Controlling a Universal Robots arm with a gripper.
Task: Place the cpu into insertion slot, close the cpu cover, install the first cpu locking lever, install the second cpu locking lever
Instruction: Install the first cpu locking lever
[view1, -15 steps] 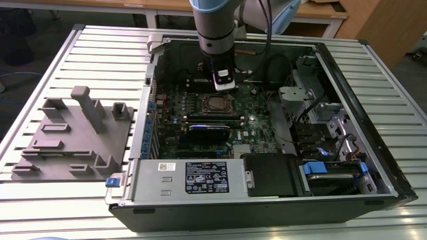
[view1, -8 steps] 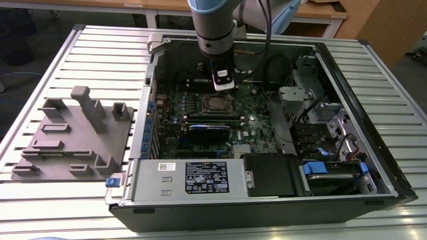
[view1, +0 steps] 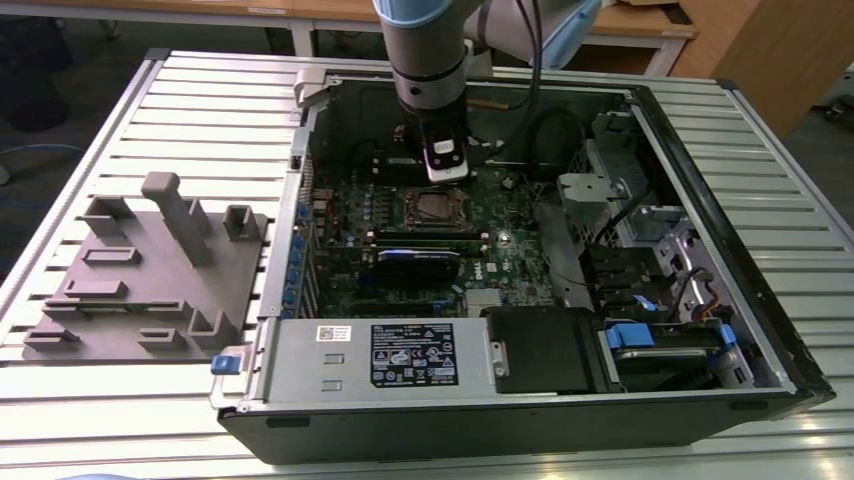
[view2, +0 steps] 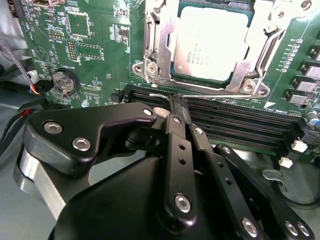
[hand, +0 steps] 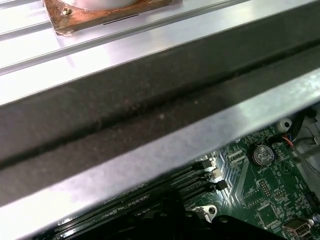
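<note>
Ribbed aluminium table (view1: 120, 120) carries an open black computer case (view1: 507, 435) lying on its side, with a grey moulded fixture (view1: 147, 270) beside it at the exterior view's left. Your arm (view1: 427, 50) enters from the far edge and hangs almost straight down into the case, wrist vertical over the green motherboard (view1: 360, 195).

The tool (view1: 447, 165) sits low, just behind the insertion slot (view1: 438, 207). In the second wrist view the tool (view2: 172, 102) has its black fingers (view2: 176, 135) drawn together, their tips just above the long black memory slots (view2: 235, 122). The tips meet a thin wire locking lever (view2: 210, 93) that runs along the socket's near edge; you cannot tell whether they pinch it.

The cpu cover (view2: 156, 45), a silvery frame, lies flat over the socket. The cpu (view2: 212, 42) is seated inside, its pale metal top showing through the cover's window. A round coin battery (view2: 64, 81) sits off to one side on the board.
</note>
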